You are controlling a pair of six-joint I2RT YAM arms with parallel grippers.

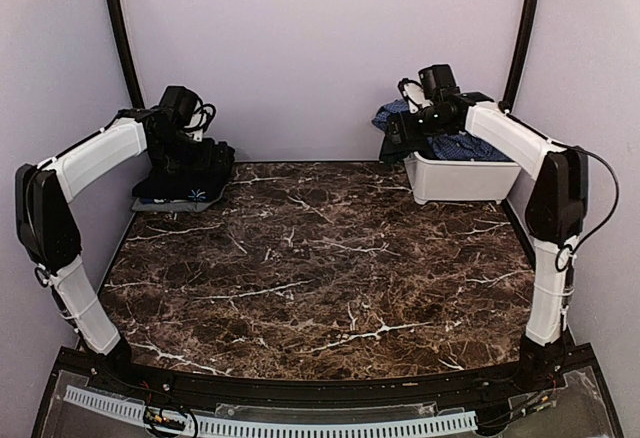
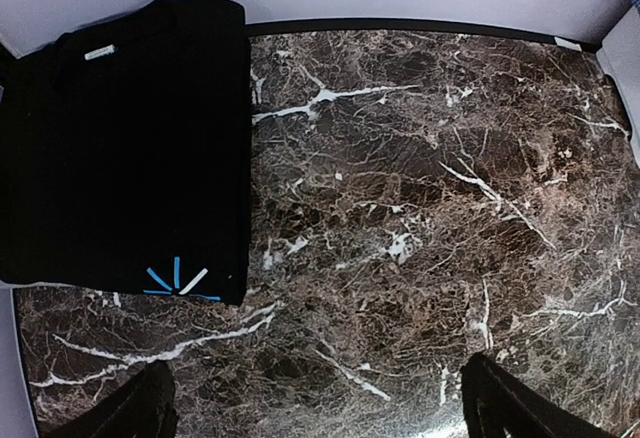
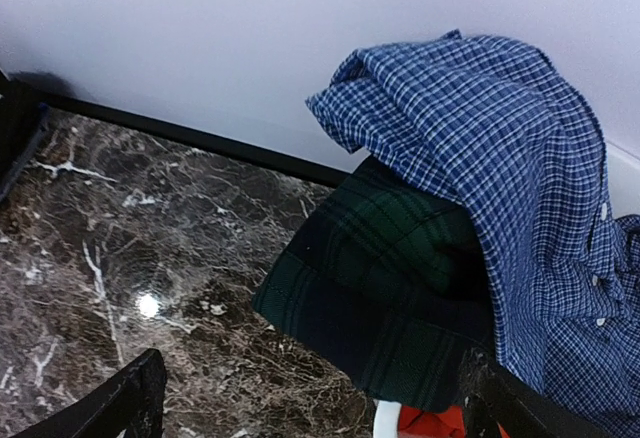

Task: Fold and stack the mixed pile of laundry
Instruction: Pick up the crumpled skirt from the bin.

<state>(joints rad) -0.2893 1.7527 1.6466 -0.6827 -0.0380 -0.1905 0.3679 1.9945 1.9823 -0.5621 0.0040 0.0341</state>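
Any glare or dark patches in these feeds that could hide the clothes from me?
Right wrist: one small glare spot on the marble table, clear of the plaid garment and blue checked shirt, both sharp. Left wrist: the black garment reads almost solid black, folds lost. Top external: soft, clothes in the white bin hard to separate.

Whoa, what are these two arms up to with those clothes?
Two robot arms are folding laundry. The left hand hangs open near a folded black garment on the table, far left. The right hand, also open, hovers by the white bin, where a blue checked shirt lies heaped on a plaid garment. Neither holds anything.
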